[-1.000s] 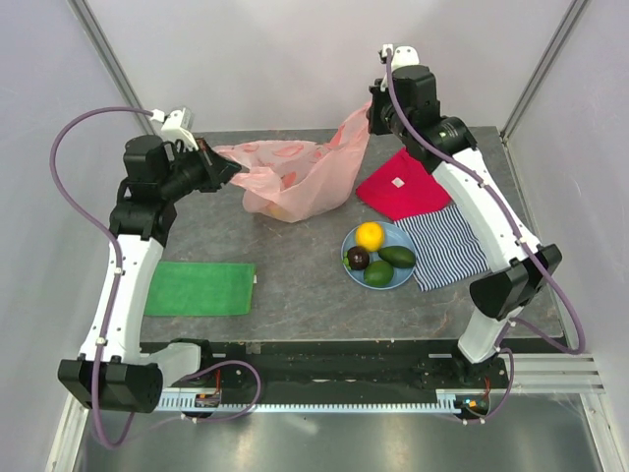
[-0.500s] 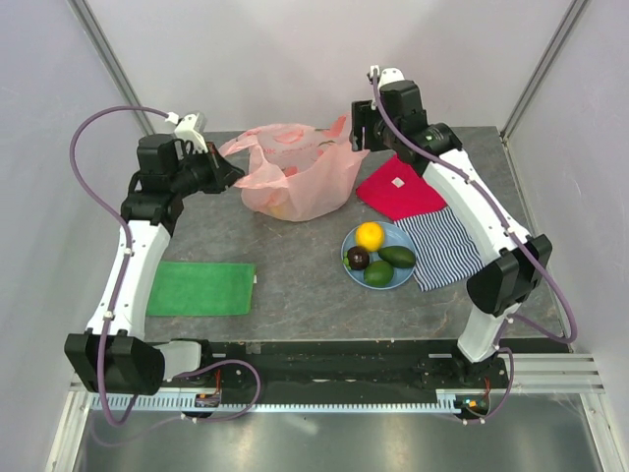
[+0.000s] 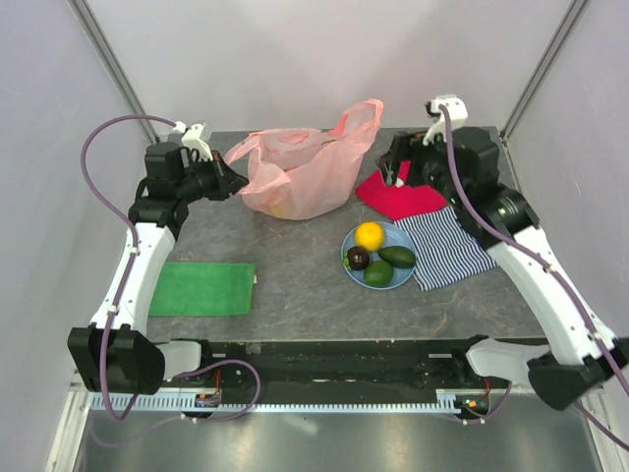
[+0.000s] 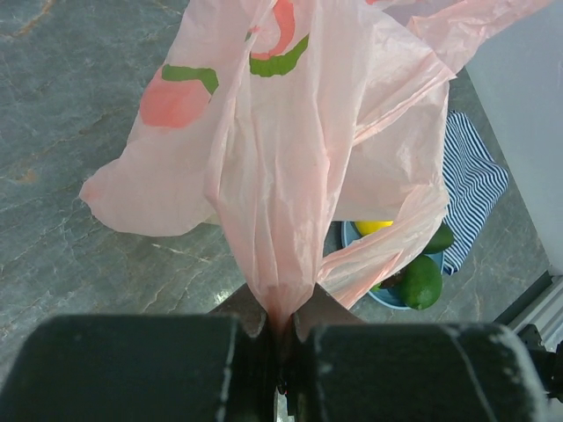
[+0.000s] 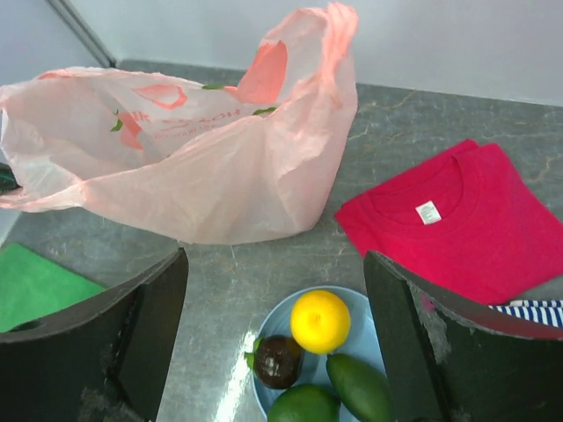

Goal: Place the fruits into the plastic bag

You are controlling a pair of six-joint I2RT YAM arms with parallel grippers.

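Left gripper (image 3: 234, 182), at the upper left of the overhead view, is clenched on a gathered fold of the plastic bag (image 3: 295, 177); its wrist view shows the pink film pinched tight between the two fingers at the bottom centre of the frame (image 4: 280, 309) and fanning upward from there (image 4: 281, 158). Right gripper (image 3: 398, 169) is released, its fingers spread wide and holding nothing, above the red cloth (image 3: 398, 197) at the upper right. Between the arms the bag sits on the table (image 3: 295, 285) in the upper middle of the overhead frame, its mouth loosely open and one loop handle standing up free at its right side. A yellowish shape shows through its lower wall; what it is cannot be told. Just below and right of the bag, a blue plate (image 3: 405, 276) carries the yellow-orange citrus (image 3: 370, 236), the dark round fruit (image 3: 359, 259), the avocado (image 3: 398, 257) and the lime (image 3: 378, 272), all touching one another. From the right wrist, the plate lies at the bottom centre between the parted fingers (image 5: 132, 343), with the bag (image 5: 193, 167) across the upper left. A striped cloth (image 3: 447, 251) lies against the plate's right edge, and a green cloth (image 3: 201, 288) lies at the lower left, well apart.
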